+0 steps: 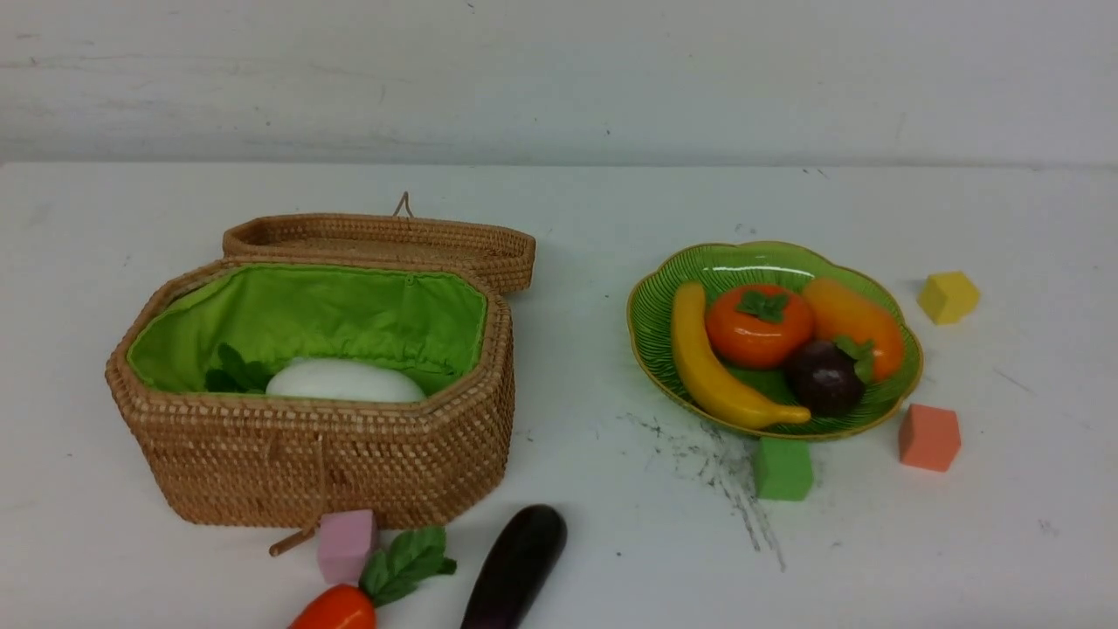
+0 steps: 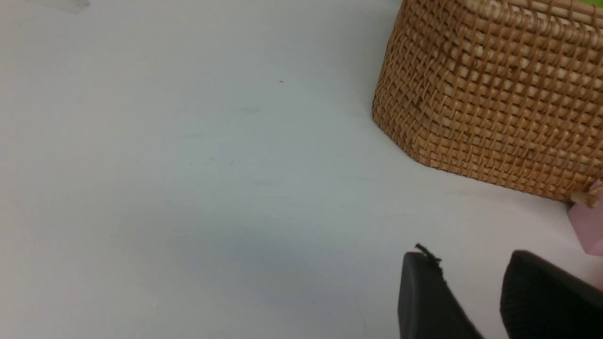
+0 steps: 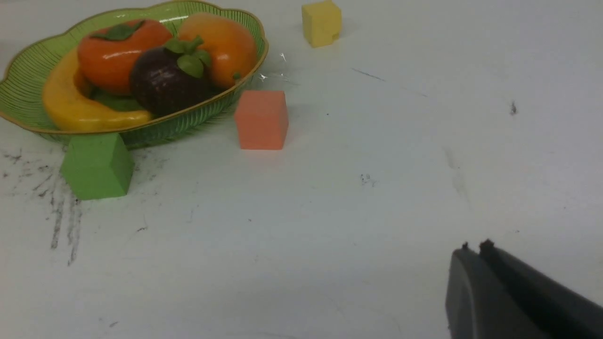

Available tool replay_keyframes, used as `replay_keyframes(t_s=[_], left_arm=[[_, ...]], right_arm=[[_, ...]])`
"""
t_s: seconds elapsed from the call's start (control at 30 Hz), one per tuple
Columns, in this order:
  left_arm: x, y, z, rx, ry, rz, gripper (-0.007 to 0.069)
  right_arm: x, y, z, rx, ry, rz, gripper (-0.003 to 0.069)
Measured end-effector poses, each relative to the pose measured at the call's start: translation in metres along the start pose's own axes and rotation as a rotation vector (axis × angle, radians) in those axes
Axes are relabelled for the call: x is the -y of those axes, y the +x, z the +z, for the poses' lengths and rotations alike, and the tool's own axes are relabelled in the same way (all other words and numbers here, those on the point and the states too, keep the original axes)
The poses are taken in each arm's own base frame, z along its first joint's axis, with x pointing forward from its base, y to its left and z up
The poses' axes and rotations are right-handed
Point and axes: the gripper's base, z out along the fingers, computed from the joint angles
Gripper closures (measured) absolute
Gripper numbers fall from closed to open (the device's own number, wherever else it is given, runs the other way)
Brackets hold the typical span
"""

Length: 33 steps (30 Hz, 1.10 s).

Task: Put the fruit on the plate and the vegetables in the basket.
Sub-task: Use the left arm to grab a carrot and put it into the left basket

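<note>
The left jaws (image 2: 466,278) stand apart over the desk (image 1: 611,559), away from the carrot (image 1: 336,609) and eggplant (image 1: 517,563) at its near edge. The right jaws (image 3: 476,249) are together, well apart from the plate (image 1: 645,345) holding all four fruits; the radish (image 1: 345,381) lies in the basket (image 1: 349,463).

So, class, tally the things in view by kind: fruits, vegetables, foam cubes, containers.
Fruits: 4, all on the plate
Vegetables: 3, radish, eggplant, carrot
Foam cubes: 4
Containers: 2, plate and basket
Total: 13
</note>
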Motion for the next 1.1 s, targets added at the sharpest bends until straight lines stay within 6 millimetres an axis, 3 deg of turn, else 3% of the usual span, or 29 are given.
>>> replay_keyframes(t_s=[0.6,0.7,0.87,1.0,1.1], left_arm=[[0.001,-0.002,0.000,0.022,0.009,-0.001,0.0386],[0.004,-0.007,0.000,0.075,0.043,-0.064,0.0386],[0.012,-0.030,-0.006,0.304,0.191,-0.373,0.0386],[0.014,-0.050,-0.016,0.519,0.286,-0.458,0.0386],[0.018,-0.076,-0.033,0.605,0.334,-0.483,0.0386]], right_arm=[[0.000,0.000,0.000,0.000,0.000,0.001,0.0624],[0.000,0.000,0.000,0.000,0.000,0.001,0.0623],[0.000,0.000,0.000,0.000,0.000,0.001,0.0615],[0.000,0.000,0.000,0.000,0.000,0.001,0.0610],[0.000,0.000,0.000,0.000,0.000,0.001,0.0606]])
